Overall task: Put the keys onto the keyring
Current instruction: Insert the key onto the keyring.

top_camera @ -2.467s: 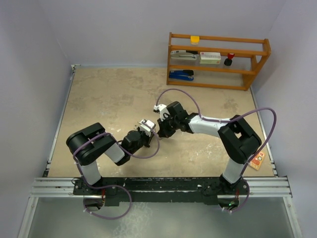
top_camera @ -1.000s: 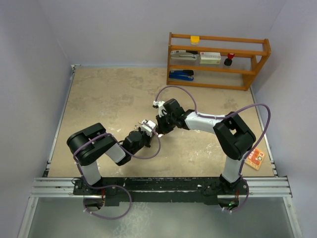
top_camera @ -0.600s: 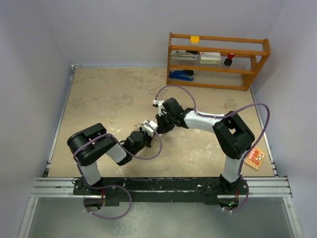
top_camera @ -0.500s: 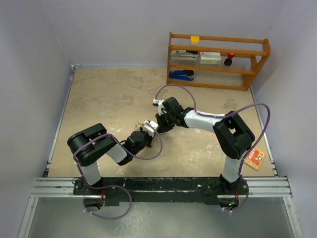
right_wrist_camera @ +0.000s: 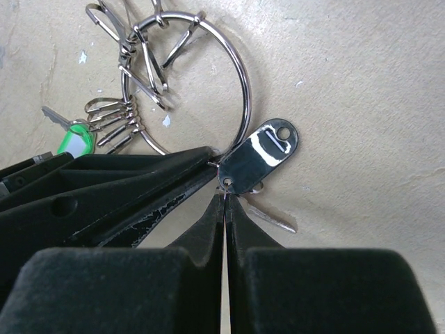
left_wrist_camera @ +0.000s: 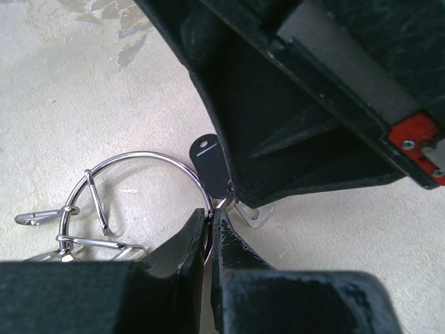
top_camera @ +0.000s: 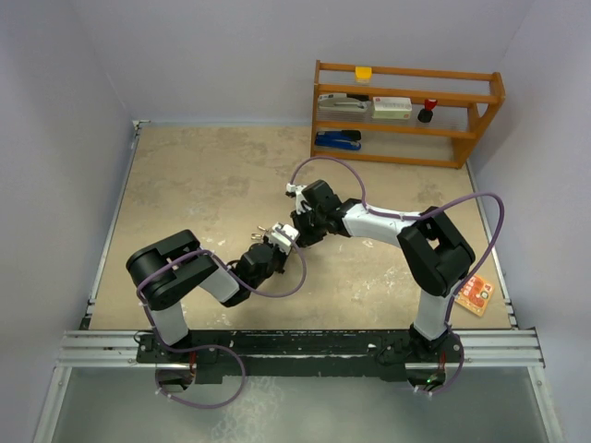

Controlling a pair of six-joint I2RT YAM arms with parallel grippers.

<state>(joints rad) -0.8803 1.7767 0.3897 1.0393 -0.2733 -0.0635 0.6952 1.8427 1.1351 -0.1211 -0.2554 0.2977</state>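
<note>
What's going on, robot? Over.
Left tool shut on ring. Right tool shut, tips at black tag. Silver key under tag. Nothing blocking.

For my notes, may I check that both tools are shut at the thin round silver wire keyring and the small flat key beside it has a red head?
No: the small flat key has a bright green head, not red, as the right wrist view shows. The left tool and right tool are shut at the silver wire keyring.

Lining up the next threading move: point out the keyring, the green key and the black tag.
keyring [right_wrist_camera: 247, 97]: right wrist view, right-hand arc of the wire.
green key [right_wrist_camera: 75, 141]: right wrist view, its green head.
black tag [right_wrist_camera: 259, 156]: right wrist view, middle of its face.
</note>
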